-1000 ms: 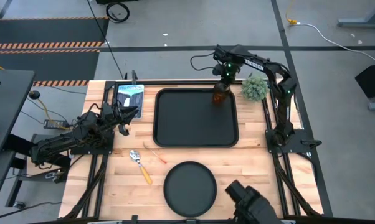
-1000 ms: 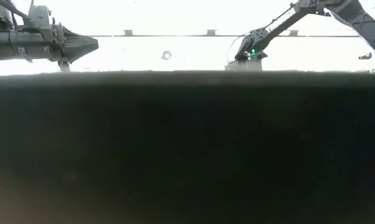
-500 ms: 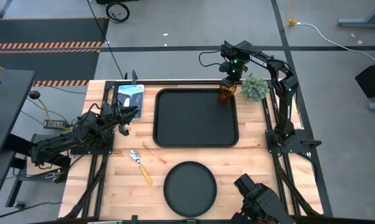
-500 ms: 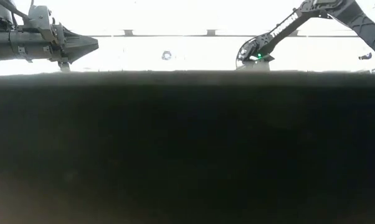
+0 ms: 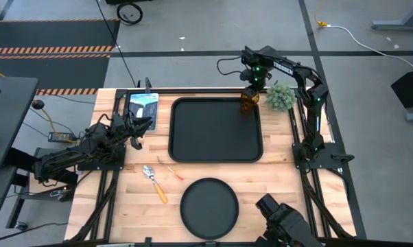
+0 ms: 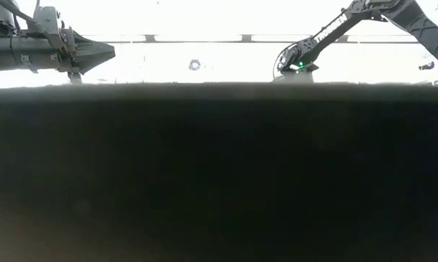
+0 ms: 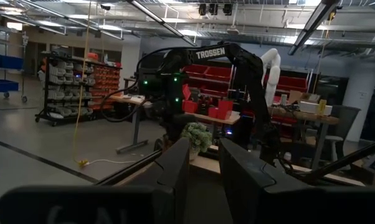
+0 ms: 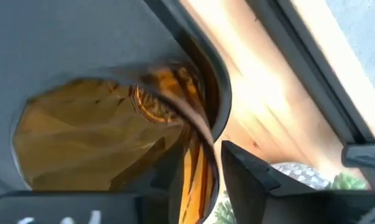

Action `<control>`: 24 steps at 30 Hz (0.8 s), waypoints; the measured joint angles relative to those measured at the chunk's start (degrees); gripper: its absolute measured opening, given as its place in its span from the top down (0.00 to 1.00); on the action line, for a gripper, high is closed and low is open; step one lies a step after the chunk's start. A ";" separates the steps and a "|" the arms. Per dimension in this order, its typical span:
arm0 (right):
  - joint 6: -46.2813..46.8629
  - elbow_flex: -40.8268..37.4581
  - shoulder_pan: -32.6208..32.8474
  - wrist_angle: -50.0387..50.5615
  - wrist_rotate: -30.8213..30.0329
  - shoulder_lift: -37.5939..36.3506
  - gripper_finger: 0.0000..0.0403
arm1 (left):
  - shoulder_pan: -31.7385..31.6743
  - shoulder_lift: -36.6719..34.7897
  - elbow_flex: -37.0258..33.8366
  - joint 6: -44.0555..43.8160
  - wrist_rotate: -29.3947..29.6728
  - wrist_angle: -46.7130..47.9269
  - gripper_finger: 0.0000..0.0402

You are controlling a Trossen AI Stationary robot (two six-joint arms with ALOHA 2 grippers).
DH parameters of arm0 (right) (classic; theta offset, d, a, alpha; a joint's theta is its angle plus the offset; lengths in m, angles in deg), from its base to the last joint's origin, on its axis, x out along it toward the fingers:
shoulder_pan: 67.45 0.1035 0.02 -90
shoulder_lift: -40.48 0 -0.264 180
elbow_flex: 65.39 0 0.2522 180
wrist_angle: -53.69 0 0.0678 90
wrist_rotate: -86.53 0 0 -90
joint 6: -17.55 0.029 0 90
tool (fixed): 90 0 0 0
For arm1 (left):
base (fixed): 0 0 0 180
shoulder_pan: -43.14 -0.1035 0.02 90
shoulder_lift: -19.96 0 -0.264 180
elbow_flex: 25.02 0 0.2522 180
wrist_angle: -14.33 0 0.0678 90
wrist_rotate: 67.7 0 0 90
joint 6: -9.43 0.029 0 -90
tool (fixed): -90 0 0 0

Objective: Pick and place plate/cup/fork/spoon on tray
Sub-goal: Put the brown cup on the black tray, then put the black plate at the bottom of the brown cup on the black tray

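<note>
The amber cup (image 5: 247, 102) is at the far right corner of the black tray (image 5: 206, 137), and my right gripper (image 5: 251, 91) is opening around its rim from above. It fills the right wrist view (image 8: 94, 137). The round black plate (image 5: 208, 208) lies flat on the table near the front edge. The spoon (image 5: 154, 181) and the thin fork (image 5: 171, 169) lie on the wood left of the plate. My left gripper (image 5: 136, 130) waits at the table's left, empty, with a narrow gap between its fingers (image 7: 203, 168). My right gripper is parted around the cup's wall (image 8: 197, 165) at its rim, one finger inside the cup and one outside. The fingers come from above, pointing down. The cup is upright over the tray's rounded corner (image 8: 220, 99); whether its base rests on the tray, I cannot tell.
A green fuzzy plant ball (image 5: 280, 97) stands on the table just right of the cup. A blue-and-white packet (image 5: 143, 106) lies left of the tray's far edge. A dark device (image 5: 282, 219) sits at the front edge right of the plate. In the low view a dark mass (image 6: 219, 175) hides the table.
My right gripper has carried the cup a short way toward the table's far right, from inside the tray's far edge into its far right corner, and is now opening around it. The cup has stayed upright.
</note>
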 joint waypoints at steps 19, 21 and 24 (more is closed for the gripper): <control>1.71 15.62 5.21 8.48 -4.81 -0.11 0.48 | 0.01 0.00 0.01 -0.07 0.01 0.04 0.77; 1.97 17.12 7.25 8.21 -4.81 -0.11 0.46 | 0.01 0.00 0.00 -0.07 0.02 0.13 0.77; 1.97 18.03 11.30 6.01 -4.79 -0.11 0.44 | 0.02 0.00 0.02 -0.07 0.02 0.63 0.77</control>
